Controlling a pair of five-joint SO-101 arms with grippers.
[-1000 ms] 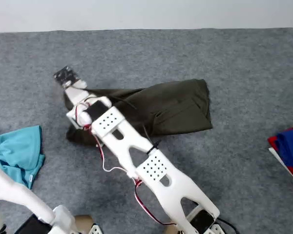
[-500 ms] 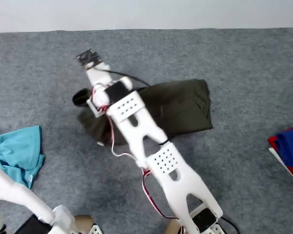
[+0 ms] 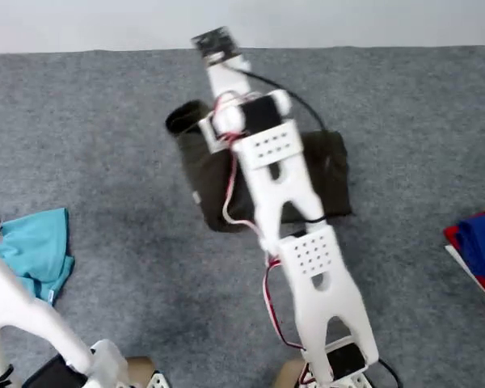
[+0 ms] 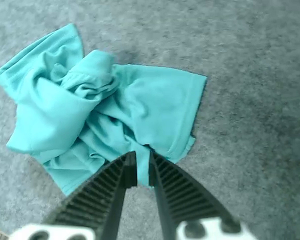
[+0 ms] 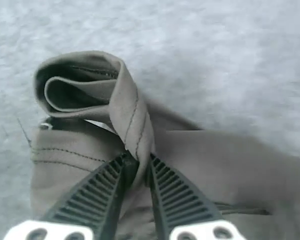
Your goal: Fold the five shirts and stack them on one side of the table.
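Folding the olive shirt point(image 5: 90, 75), right gripper point(image 5: 138, 162) jaws pinch its lifted edge, which likely needs laying flat next. Left gripper point(image 4: 138, 167) jaws hover pressed together above the teal shirt point(image 4: 90, 100).

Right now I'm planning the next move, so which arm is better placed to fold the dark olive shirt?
Right. The right gripper is shut on a raised fold of the olive shirt. The left gripper is over the teal shirt, apart from the olive one.
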